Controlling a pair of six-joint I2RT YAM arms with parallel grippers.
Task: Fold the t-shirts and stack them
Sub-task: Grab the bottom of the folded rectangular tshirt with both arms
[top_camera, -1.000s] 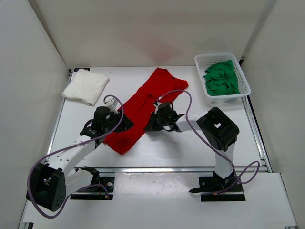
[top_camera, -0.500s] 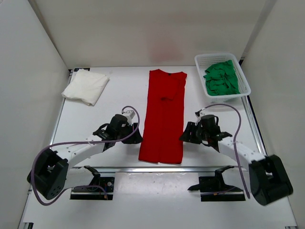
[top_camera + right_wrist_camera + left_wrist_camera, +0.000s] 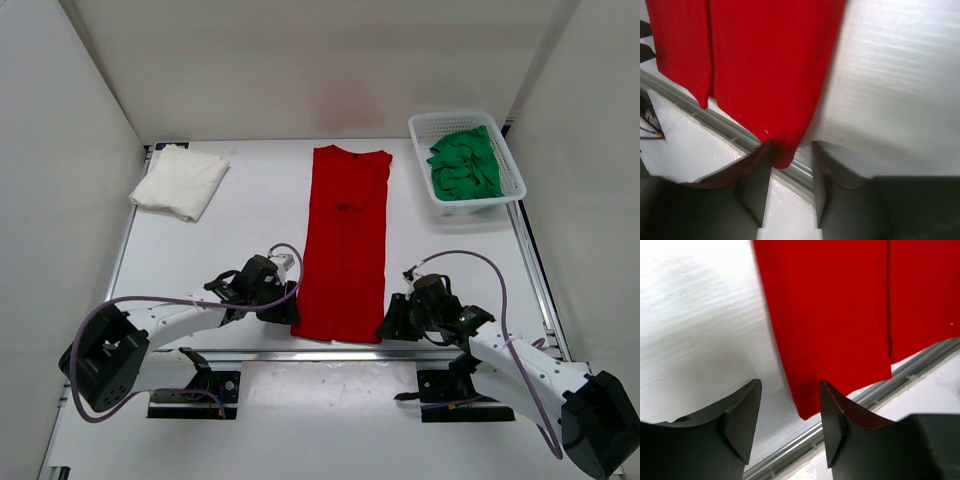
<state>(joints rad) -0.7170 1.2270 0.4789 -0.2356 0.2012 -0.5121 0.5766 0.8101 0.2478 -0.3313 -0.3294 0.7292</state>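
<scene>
**Inspector A:** Position of the bright red short-sleeved cloth t-shirt [image 3: 345,240]?

**Inspector B:** It lies flat at the centre of the white table [image 3: 250,215], folded lengthwise into a long narrow strip. The collar is at the far end. The hem is at the near edge, just short of the metal rail [image 3: 330,354].

**A:** Left gripper [image 3: 285,308]?

**B:** Low over the table at the near left corner of the hem. Its jaws stand apart, and the left wrist view shows the red corner between the dark fingers [image 3: 742,422]. The fingers are not pressing on the cloth, so nothing is held.

**A:** Right gripper [image 3: 392,325]?

**B:** It mirrors the left, at the near right corner of the hem. Its jaws are also parted, though less widely. The red corner sits between the fingers [image 3: 756,175], against the one nearer the shirt and with a gap to the other. The cloth is not clamped.

**A:** The other garments?

**B:** The white cloth t-shirt [image 3: 180,182] lies folded at the far left corner of the table. The green cloth t-shirt [image 3: 462,165] lies crumpled inside the white plastic mesh basket [image 3: 516,175] at the far right. Both are well apart from the arms.
</scene>
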